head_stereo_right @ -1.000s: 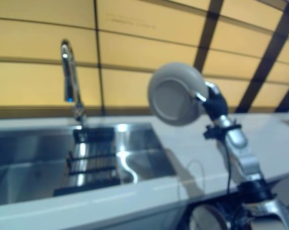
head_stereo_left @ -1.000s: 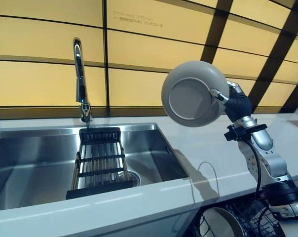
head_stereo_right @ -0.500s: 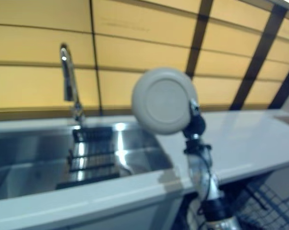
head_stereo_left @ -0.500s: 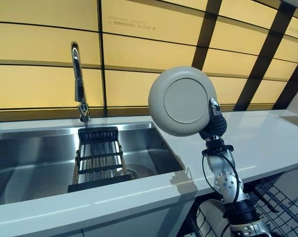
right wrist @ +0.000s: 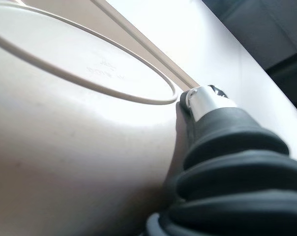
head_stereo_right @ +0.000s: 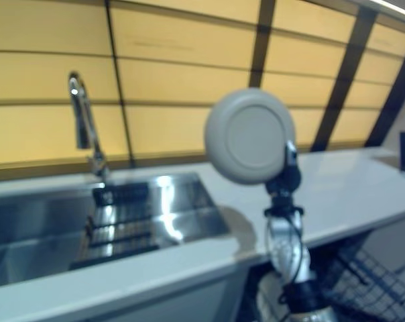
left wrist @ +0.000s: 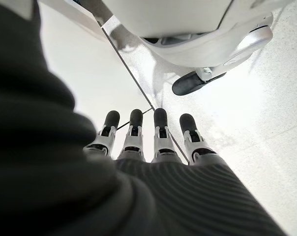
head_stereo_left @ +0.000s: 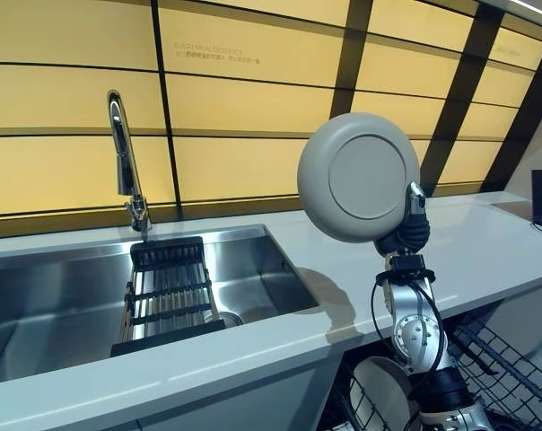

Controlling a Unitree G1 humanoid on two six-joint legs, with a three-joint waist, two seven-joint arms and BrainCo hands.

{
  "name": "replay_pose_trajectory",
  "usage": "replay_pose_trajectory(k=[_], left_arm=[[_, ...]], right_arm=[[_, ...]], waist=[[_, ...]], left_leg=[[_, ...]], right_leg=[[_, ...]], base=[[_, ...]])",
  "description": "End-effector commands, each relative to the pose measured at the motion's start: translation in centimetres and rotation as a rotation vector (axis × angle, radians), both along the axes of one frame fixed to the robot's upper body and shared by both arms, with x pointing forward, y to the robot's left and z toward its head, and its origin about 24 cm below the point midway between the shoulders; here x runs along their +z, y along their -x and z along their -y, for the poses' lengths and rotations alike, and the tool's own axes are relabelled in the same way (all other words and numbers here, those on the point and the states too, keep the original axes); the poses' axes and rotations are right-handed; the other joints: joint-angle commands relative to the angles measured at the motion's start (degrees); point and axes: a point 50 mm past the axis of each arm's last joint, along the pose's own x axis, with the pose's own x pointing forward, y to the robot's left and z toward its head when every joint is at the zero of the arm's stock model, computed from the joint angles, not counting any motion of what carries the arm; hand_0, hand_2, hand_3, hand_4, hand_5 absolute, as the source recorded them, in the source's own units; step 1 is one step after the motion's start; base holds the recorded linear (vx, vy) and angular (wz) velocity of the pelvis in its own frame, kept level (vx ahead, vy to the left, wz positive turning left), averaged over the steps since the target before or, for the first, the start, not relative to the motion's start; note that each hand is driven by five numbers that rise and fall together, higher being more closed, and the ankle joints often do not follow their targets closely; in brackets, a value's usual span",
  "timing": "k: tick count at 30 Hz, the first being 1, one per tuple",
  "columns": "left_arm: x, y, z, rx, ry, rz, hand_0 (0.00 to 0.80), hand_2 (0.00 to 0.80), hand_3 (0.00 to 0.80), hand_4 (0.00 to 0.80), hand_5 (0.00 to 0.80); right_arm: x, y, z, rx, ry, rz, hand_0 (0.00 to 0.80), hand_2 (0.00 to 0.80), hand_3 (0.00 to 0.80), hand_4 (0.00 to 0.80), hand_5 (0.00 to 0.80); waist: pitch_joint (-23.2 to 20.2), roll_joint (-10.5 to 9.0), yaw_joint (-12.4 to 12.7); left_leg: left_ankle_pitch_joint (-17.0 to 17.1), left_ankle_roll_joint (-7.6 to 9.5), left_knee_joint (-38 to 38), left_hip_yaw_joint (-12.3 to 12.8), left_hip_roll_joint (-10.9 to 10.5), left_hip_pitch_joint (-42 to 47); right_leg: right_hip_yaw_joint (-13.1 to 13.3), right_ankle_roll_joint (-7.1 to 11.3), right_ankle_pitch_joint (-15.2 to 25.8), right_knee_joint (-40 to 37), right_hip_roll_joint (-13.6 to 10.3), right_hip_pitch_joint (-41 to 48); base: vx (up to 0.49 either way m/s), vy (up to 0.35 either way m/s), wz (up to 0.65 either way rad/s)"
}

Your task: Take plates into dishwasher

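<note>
Left eye view shows the right robot hand (head_stereo_left: 413,226) gripping a grey plate (head_stereo_left: 359,176) upright above the surface (head_stereo_left: 486,247); carrying step, I'd say. Next: lower it into the dishwasher rack (head_stereo_left: 504,368) below. Left robot hand (left wrist: 153,140) hangs relaxed.

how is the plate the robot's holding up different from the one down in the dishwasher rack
The held plate is raised upright above the counter, pinched at its rim by the right hand, with its whole round underside showing. The racked plate sits below the counter in the dishwasher rack, touched by no hand and only partly visible. Both look pale and round-rimmed.
</note>
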Motion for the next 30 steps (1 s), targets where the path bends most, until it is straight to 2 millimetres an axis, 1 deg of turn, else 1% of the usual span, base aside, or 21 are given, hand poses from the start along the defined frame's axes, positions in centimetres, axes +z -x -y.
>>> replay_pose_trajectory(k=[1, 4, 9, 14, 19, 24, 30], left_arm=[[0.2, -1.4, -0.4, -0.035, -0.033, 0.014, 0.000, 0.000, 0.000, 0.000, 0.000], [0.1, -1.3, -0.1, -0.032, -0.027, 0.013, 0.000, 0.000, 0.000, 0.000, 0.000], [0.1, -1.6, 0.2, -0.032, -0.019, 0.030, 0.000, 0.000, 0.000, 0.000, 0.000], [0.1, -1.8, 0.7, -0.049, -0.008, 0.045, 0.000, 0.000, 0.000, 0.000, 0.000], [0.0, -1.9, 1.2, -0.064, 0.004, 0.051, 0.000, 0.000, 0.000, 0.000, 0.000], [0.0, -1.7, 1.2, -0.055, 0.008, 0.053, 0.000, 0.000, 0.000, 0.000, 0.000], [-0.1, -1.3, 1.1, -0.041, 0.009, 0.050, 0.000, 0.000, 0.000, 0.000, 0.000]], right_arm=[[2.6, 1.1, 2.6, -0.085, -0.027, 0.148, 0.800, 0.800, 0.800, 0.800, 0.800], [1.8, 1.5, 3.2, -0.094, -0.009, 0.123, 0.800, 0.800, 0.800, 0.800, 0.800], [0.1, 2.2, 4.8, -0.117, -0.011, 0.081, 0.800, 0.800, 0.800, 0.800, 0.800], [-1.2, 2.9, 6.0, -0.150, -0.023, 0.052, 0.800, 0.800, 0.800, 0.800, 0.800], [-1.9, 3.5, 7.0, -0.191, -0.025, 0.033, 0.800, 0.800, 0.800, 0.800, 0.800], [-2.5, 4.1, 8.0, -0.236, -0.011, 0.024, 0.800, 0.800, 0.800, 0.800, 0.800], [-3.1, 5.0, 9.7, -0.342, 0.083, -0.008, 0.800, 0.800, 0.800, 0.800, 0.800]], waist=[[0.6, -0.51, -1.6], [0.8, -0.27, -3.0], [0.7, 0.15, -5.3], [0.9, 0.63, -7.0], [1.2, 1.04, -8.2], [1.5, 1.55, -9.2], [1.6, 1.80, -10.0]], left_leg=[[1.9, 2.32, -0.9, -0.3, -0.3, -5.9], [1.9, 1.98, -0.6, 0.7, 0.3, -5.8], [2.2, 1.72, -0.8, 1.0, 0.9, -5.6], [2.3, 1.43, -1.0, 1.6, 1.5, -5.4], [2.4, 1.13, -1.1, 2.3, 2.1, -5.4], [2.5, 0.89, -1.1, 2.8, 2.3, -5.5], [2.3, 0.59, -1.1, 3.1, 2.4, -5.4]], right_leg=[[2.5, -1.35, -5.8, 2.2, 3.0, 3.2], [3.3, -1.63, -5.7, 1.9, 3.3, 3.0], [5.2, -1.84, -5.2, 1.3, 3.7, 2.1], [6.0, -1.86, -4.9, 1.1, 3.9, 1.1], [6.5, -1.85, -4.7, 0.9, 3.9, 0.7], [6.9, -1.90, -4.8, 1.0, 4.0, 0.3], [7.0, -1.78, -5.2, 1.2, 3.7, 0.4]], base=[[-0.066, -0.021, -0.08], [-0.046, -0.015, -0.19], [-0.024, -0.012, -0.14], [-0.031, -0.008, -0.16], [-0.019, -0.010, -0.11], [-0.007, -0.002, -0.02], [0.000, 0.000, 0.00]])
